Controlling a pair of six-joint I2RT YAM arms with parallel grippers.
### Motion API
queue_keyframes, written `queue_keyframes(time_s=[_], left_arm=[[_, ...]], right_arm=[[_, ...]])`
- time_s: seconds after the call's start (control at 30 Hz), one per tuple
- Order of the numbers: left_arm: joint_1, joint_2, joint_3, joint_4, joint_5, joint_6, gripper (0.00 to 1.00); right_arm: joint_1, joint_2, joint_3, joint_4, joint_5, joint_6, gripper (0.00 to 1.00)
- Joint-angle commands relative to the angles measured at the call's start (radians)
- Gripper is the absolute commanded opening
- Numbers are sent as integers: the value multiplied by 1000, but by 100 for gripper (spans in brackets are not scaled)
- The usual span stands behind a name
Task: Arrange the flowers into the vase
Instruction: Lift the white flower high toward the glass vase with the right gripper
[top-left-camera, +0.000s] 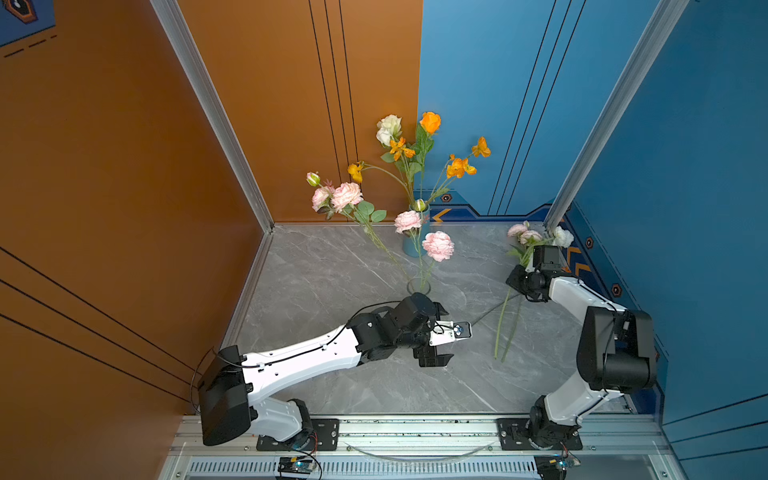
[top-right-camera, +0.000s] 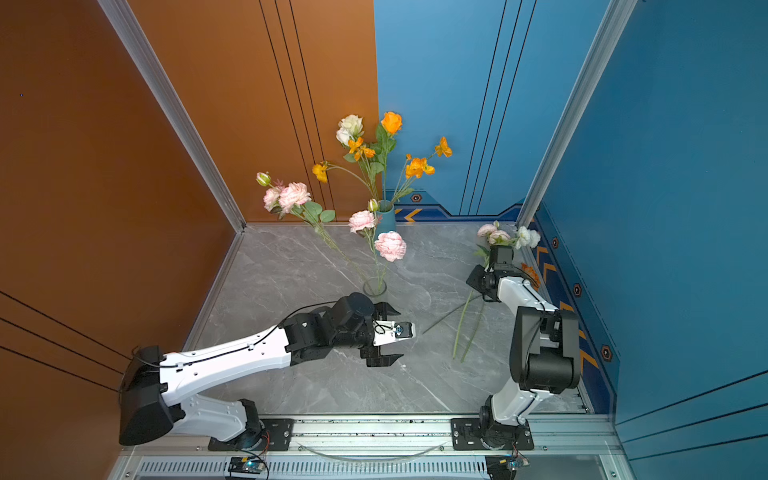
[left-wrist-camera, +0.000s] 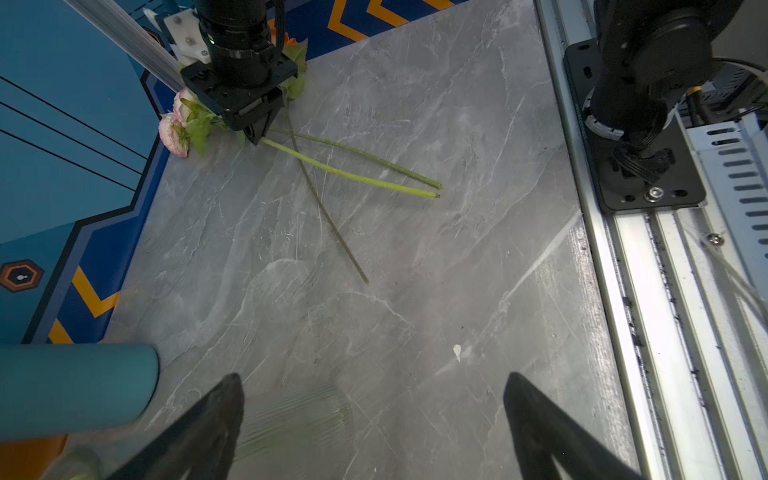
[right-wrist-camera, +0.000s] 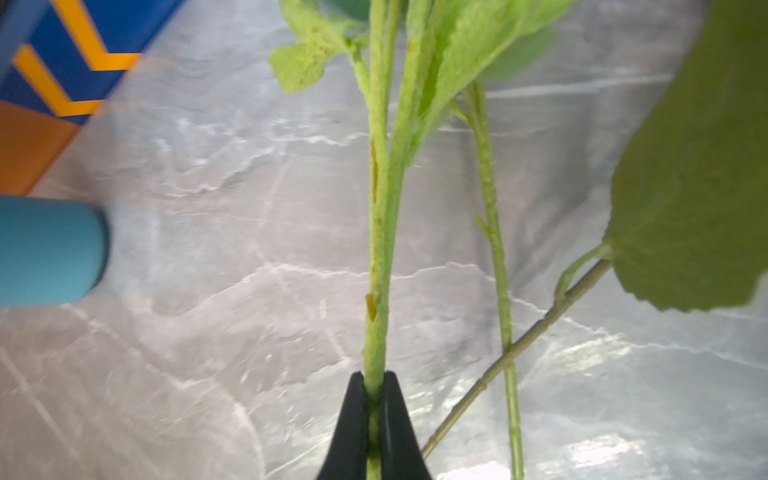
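The flowers (top-left-camera: 530, 237) are being supported flat by the table (top-left-camera: 332, 270) near its right edge, long axes running front to back, blossoms pointing at the back right corner. One green stem (right-wrist-camera: 378, 249) is being pinched by the right gripper (right-wrist-camera: 374, 384); the left gripper (left-wrist-camera: 374, 376) is being held wide open, grasping nothing, beside the glass vase (top-left-camera: 419, 286).

So on the table (top-left-camera: 332, 270) the back vase (top-left-camera: 409, 248) sits mid-rear with flowers (top-left-camera: 430, 122) in it, the front vase (top-left-camera: 419, 286) stands just before it holding more stems (top-left-camera: 438, 246), and the loose flowers (top-left-camera: 531, 237) lie off right by the wall (top-left-camera: 665, 208).
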Motion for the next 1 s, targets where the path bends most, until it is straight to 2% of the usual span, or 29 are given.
queue_keyframes(time_s=[0.0, 0.23, 0.43, 0.6, 0.7, 0.97], left_arm=[[-11, 0, 10, -21, -16, 9, 98], [29, -60, 9, -3, 88, -32, 98], [127, -172, -5, 7, 295, -51, 98], [254, -252, -7, 22, 506, -74, 98], [313, -276, -7, 23, 543, -74, 98], [472, -315, -5, 43, 600, -100, 98]], right_arm=[[29, -82, 1, 1, -23, -28, 0], [86, -231, -41, 24, 14, -16, 0], [155, -416, -86, 149, 82, 0, 0], [264, -536, -65, 247, 172, -61, 0], [341, -579, -27, 286, 227, -125, 0], [523, -606, 41, 517, 274, -241, 0]])
